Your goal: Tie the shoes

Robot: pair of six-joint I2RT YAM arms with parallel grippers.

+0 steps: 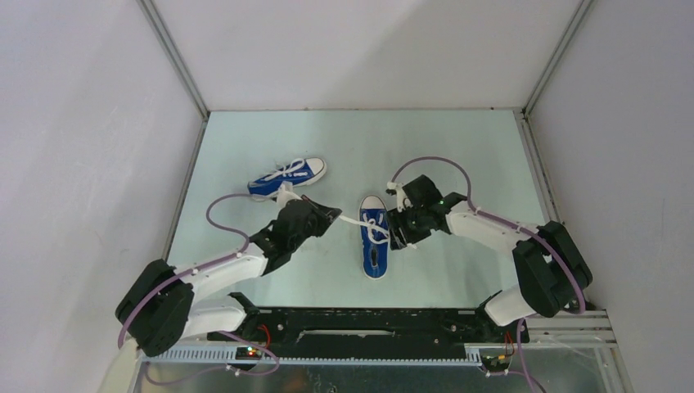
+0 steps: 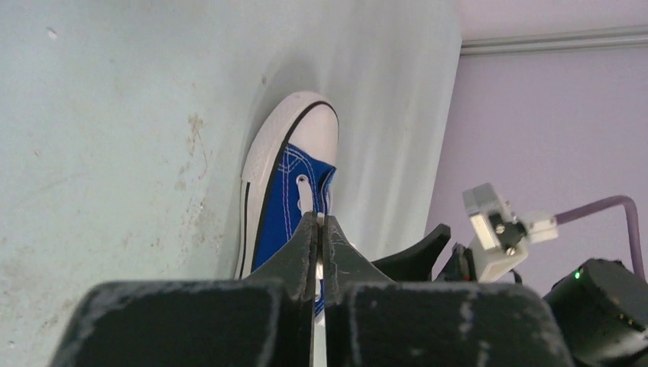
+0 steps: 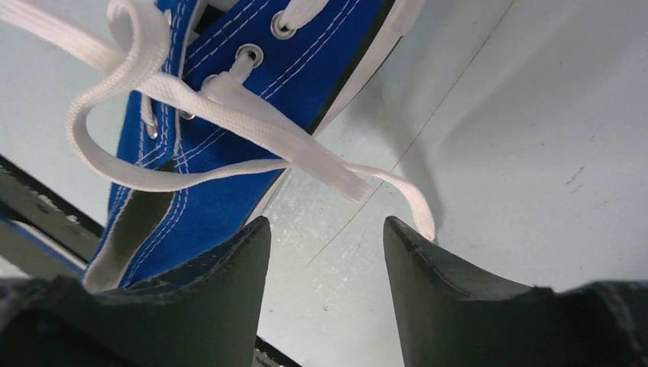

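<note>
Two blue shoes with white laces lie on the table: one [image 1: 288, 174] at the far left, the other [image 1: 374, 239] in the middle with its toe pointing away from the arms. My left gripper [image 1: 333, 214] is shut on a white lace [image 1: 353, 221] pulled leftward from the middle shoe; the left wrist view shows the lace [image 2: 319, 267] pinched between the shut jaws [image 2: 319, 222], with that shoe's toe cap [image 2: 294, 149] beyond. My right gripper [image 1: 400, 232] sits at the shoe's right side, open [image 3: 326, 229] with nothing between its fingers. A lace loop [image 3: 115, 115] and a loose lace end [image 3: 336, 174] lie just ahead of it.
Pale green table surface [image 1: 458, 155] enclosed by white walls. The far-left shoe lies just beyond my left arm. A black rail [image 1: 360, 323] runs along the near edge by the arm bases.
</note>
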